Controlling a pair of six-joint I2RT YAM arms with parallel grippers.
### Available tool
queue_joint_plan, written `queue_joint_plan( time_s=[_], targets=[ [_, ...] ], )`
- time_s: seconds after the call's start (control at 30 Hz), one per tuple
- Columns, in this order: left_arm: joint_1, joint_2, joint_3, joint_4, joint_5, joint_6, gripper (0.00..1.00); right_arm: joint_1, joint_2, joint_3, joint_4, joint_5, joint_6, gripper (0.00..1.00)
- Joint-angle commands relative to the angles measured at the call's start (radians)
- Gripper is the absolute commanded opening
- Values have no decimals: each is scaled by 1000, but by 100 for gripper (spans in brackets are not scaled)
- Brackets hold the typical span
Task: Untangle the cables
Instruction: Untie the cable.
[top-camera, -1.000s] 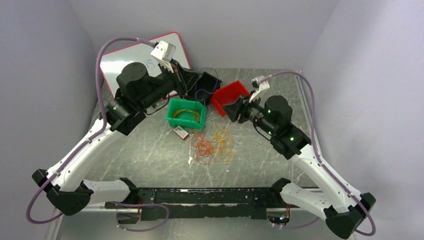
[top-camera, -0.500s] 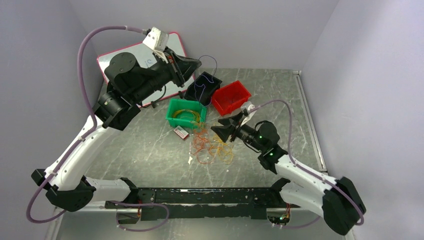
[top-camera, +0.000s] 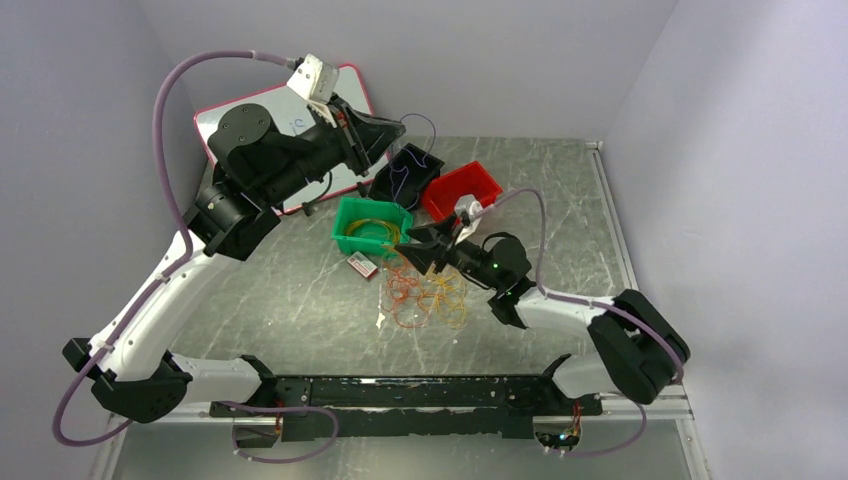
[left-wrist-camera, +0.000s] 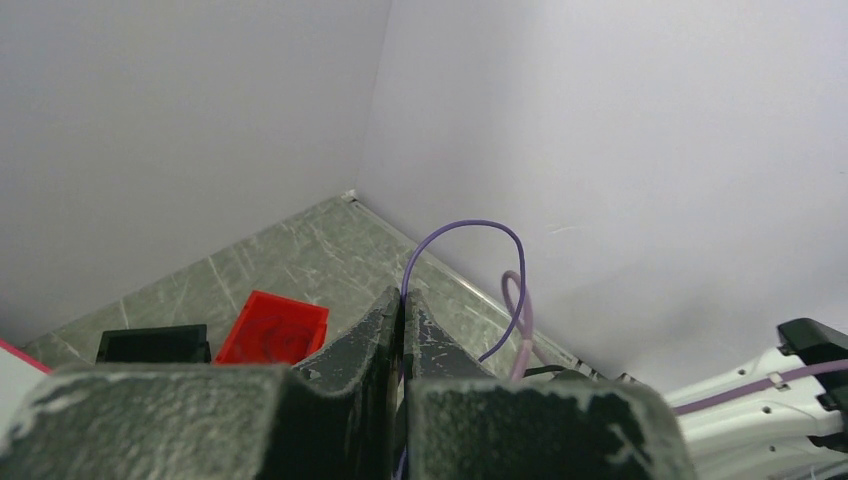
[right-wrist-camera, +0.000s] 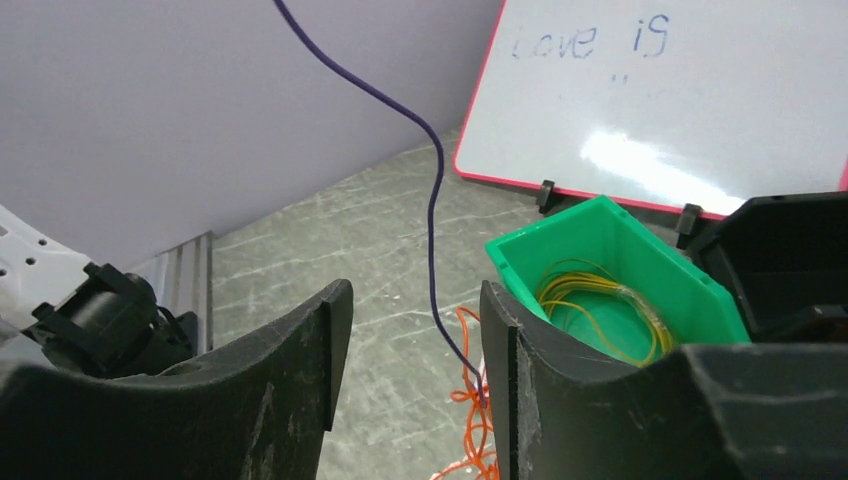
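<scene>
a loose pile of cables (top-camera: 428, 295), orange, red and yellow, lies on the grey counter (top-camera: 300, 310) just under and in front of the right claw (right-wrist-camera: 415, 300). that claw hangs low over the pile's far edge, jaws apart and gripping nothing. a thin purple cable (right-wrist-camera: 431, 215) drops through the gap between them to the orange loops. just beside the claw stands a green bin (top-camera: 345, 222) with yellow cables (right-wrist-camera: 600, 300) coiled inside. a small red-and-white packet (top-camera: 361, 265) lies on the counter between that bin and the pile. beyond the right claw, a black bin (top-camera: 418, 172) and a red bin (top-camera: 462, 190) sit side by side. the left claw (top-camera: 398, 128) is raised above the black bin, well apart from the right claw. it is clenched on the purple cable's upper end, and a loop of the cable arches out past its tips. behind the left claw, a red-framed whiteboard (top-camera: 255, 112) with handwriting leans at the back wall.
</scene>
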Motion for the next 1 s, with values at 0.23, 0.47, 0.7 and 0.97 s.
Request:
queue_joint_plan(
  time_s=[0.23,0.47,0.7,0.97],
  targets=[
    [-6,-17,52,38,124,-63,7,26,221,40,128,40,64,39],
    [-6,-15,163,-5,90,-38,7,29,247,17,-48,142,70,30],
    [-6,8,300,-51,44,21,7,41,187,-94,-129,174,89,29],
    [-4,15,279,-54,45,23,7,43,-179,-185,-335,188,44,38]
  ],
)
